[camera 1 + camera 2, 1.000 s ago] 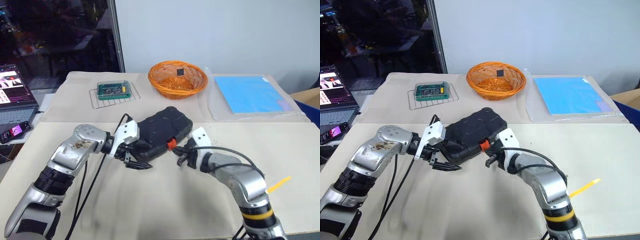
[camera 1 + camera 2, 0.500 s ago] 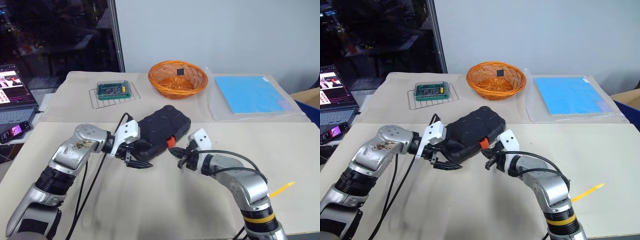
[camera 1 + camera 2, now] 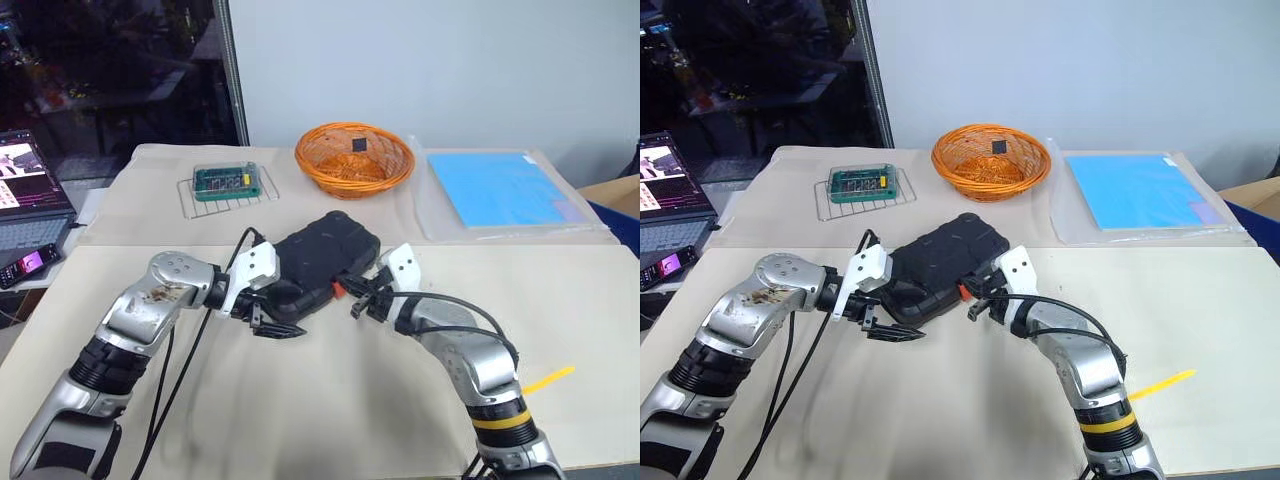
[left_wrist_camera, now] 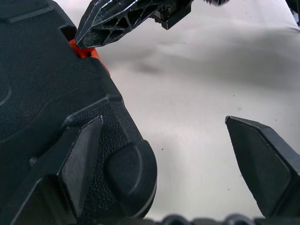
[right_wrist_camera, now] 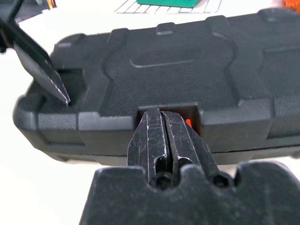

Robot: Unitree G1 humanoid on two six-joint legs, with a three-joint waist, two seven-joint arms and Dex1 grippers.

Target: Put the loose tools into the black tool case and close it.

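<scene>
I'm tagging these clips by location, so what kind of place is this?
Probably a lab or workshop bench: a laptop at the table's edge, a green clear-lidded case on a wire rack, and a black tool case on a paper-covered table.

The tool case (image 3: 322,262) is black with a bumpy skin and a small orange latch (image 4: 85,50). Both grippers have black fingers (image 5: 160,140). Near the table's far edge sit an orange woven basket (image 3: 354,158), a bright blue sheet (image 3: 495,188), and a green clear-lidded case on a silver wire rack.
</scene>
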